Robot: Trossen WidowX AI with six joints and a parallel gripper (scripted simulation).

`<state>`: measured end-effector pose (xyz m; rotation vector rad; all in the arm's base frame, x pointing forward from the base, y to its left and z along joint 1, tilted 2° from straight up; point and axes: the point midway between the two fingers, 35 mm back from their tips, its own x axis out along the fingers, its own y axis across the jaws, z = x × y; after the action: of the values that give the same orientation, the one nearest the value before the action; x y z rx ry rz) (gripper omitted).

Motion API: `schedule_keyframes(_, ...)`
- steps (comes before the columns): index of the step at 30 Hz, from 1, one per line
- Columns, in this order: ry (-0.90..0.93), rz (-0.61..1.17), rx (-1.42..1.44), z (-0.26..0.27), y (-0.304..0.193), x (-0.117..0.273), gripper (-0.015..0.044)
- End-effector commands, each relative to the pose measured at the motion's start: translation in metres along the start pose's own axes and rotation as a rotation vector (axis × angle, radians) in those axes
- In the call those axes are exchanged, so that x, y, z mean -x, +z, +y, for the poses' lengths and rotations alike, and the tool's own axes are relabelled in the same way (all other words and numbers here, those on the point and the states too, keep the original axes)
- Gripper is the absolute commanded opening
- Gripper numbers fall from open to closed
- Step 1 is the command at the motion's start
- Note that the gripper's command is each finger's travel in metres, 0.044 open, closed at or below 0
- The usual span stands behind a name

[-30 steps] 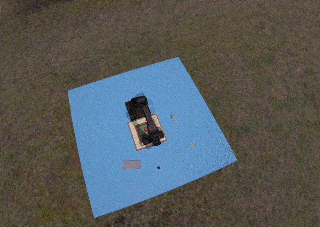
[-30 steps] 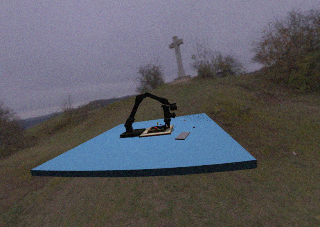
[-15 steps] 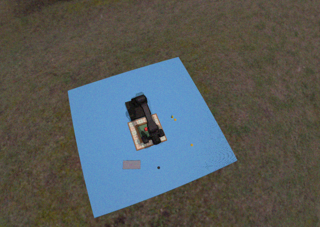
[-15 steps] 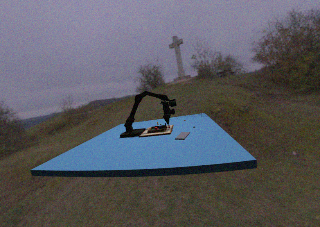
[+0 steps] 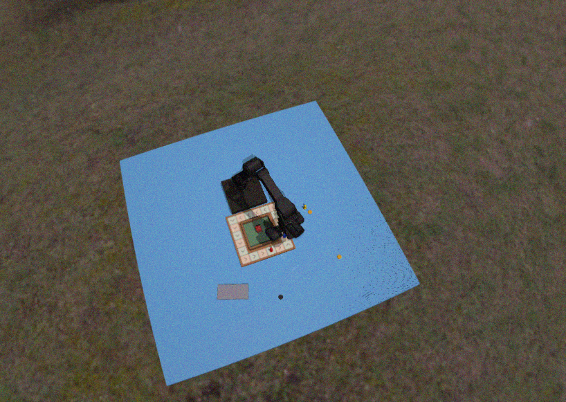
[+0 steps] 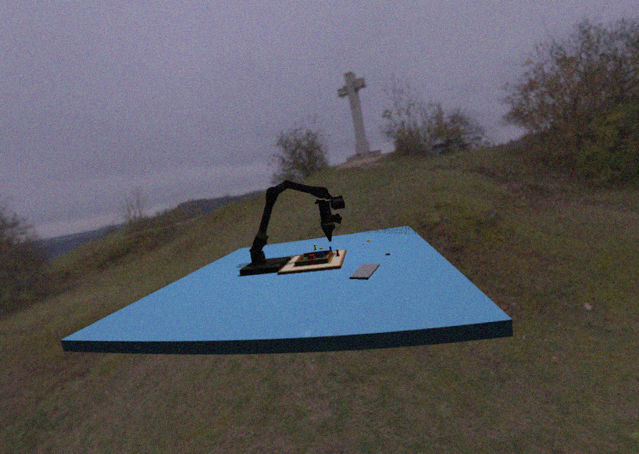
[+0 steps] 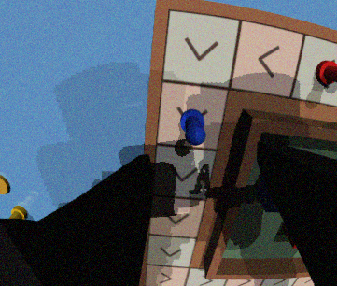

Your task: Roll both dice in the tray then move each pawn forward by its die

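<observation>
My gripper (image 6: 330, 239) (image 7: 204, 157) is open and empty, its fingers above the board (image 5: 242, 250) (image 6: 289, 270) (image 7: 202, 28). The blue pawn (image 5: 284, 236) (image 6: 330, 248) (image 7: 193, 127) stands on a pink square beside the corner square, below and just beyond the fingertips. The red pawn (image 5: 270, 249) (image 6: 337, 252) (image 7: 332, 73) stands on a pale square, second from that corner. The red die (image 5: 258, 228) (image 6: 311, 256) lies in the tray (image 5: 245, 236) (image 7: 323, 114). The blue die (image 6: 319, 253) is there too, dark and mostly hidden by a finger in the wrist view; the numbers are unreadable.
A yellow piece (image 5: 304, 206) (image 7: 19, 212) and an orange disc (image 5: 309, 212) (image 7: 0, 184) lie beside the board. Another orange disc (image 5: 339, 256), a dark round piece (image 5: 280, 296) and a grey slab (image 5: 232, 291) (image 6: 365, 271) lie farther out.
</observation>
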<state>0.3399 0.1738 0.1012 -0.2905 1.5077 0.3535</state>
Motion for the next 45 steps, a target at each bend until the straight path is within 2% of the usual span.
schedule_keyframes(1,-0.003,-0.005,-0.006,0.002,-0.004,0.002,0.0200)
schedule_keyframes(9,-0.003,-0.005,-0.006,0.001,-0.004,0.001,0.0200)
schedule_keyframes(42,-0.002,-0.005,-0.006,0.001,-0.003,-0.054,0.0200)
schedule_keyframes(45,-0.002,-0.005,-0.006,0.001,-0.003,-0.054,0.0121)
